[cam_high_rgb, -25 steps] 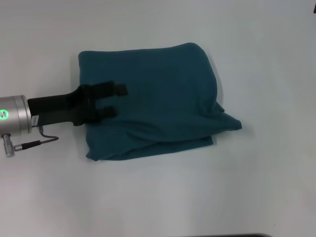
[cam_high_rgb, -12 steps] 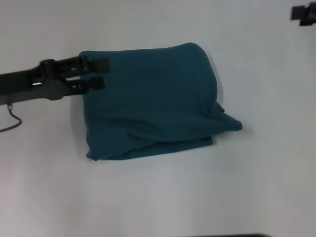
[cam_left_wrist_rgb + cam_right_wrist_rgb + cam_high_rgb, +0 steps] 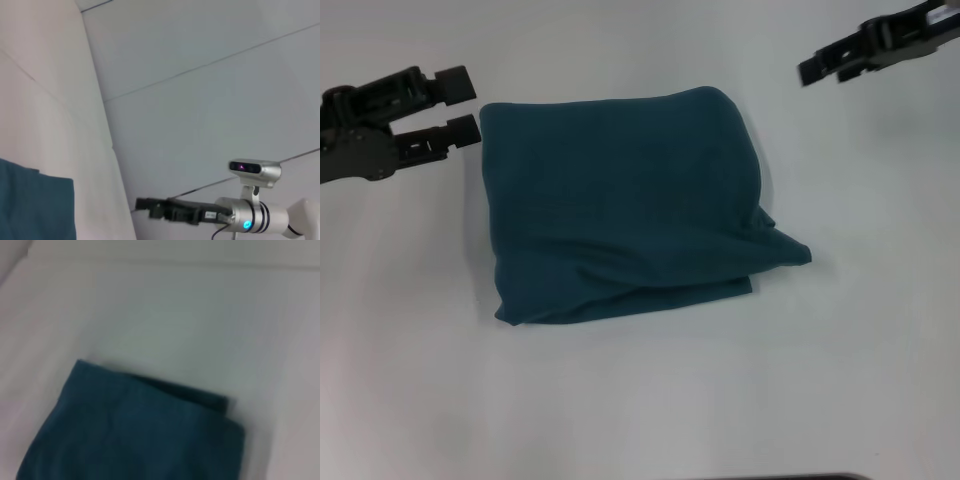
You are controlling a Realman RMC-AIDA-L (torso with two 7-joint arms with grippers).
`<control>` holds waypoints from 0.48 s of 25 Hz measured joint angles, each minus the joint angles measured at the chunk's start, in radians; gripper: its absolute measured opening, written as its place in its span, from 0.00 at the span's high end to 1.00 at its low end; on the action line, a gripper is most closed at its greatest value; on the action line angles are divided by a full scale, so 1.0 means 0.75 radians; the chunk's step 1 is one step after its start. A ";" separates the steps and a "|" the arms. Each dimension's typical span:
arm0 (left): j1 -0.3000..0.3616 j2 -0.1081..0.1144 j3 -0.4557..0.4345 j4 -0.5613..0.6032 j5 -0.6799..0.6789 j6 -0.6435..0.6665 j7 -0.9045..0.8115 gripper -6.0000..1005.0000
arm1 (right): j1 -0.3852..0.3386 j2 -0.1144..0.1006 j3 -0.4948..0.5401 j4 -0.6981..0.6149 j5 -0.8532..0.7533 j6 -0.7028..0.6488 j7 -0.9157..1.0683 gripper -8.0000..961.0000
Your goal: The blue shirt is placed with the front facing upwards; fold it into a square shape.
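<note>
The blue shirt [image 3: 625, 205] lies folded into a rough square in the middle of the white table [image 3: 640, 400]. Its plain side is up, no letters show, and a layer sticks out at its right lower corner. My left gripper [image 3: 466, 107] is open and empty, level with the shirt's far left corner and just off its edge. My right gripper [image 3: 823, 75] is open and empty, beyond the shirt's far right corner and well apart from it. The left wrist view shows one corner of the shirt [image 3: 35, 205] and the right gripper [image 3: 146, 205]. The right wrist view shows the shirt [image 3: 135, 435].
The white table surrounds the shirt on all sides. A dark edge [image 3: 770, 477] shows at the table's near side.
My left gripper has lifted off the shirt's left part and drawn back to the far left. My right gripper has come into view at the far right and moved inward.
</note>
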 joint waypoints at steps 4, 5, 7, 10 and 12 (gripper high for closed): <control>-0.003 -0.001 -0.004 0.006 -0.003 -0.002 -0.002 0.13 | 0.042 0.019 -0.071 0.006 -0.011 -0.106 0.021 0.25; -0.005 0.000 -0.004 0.007 -0.004 -0.009 -0.002 0.13 | 0.044 0.021 -0.072 0.006 -0.011 -0.136 0.024 0.25; -0.006 0.001 -0.004 0.007 -0.004 -0.014 -0.002 0.13 | 0.048 0.022 -0.062 0.007 -0.003 -0.227 0.026 0.25; -0.007 0.002 -0.005 0.007 -0.004 -0.026 -0.002 0.13 | 0.048 0.022 -0.027 0.017 0.010 -0.351 0.031 0.25; -0.007 0.002 -0.005 0.005 -0.005 -0.034 -0.001 0.13 | 0.046 0.016 -0.003 0.045 0.029 -0.410 0.036 0.25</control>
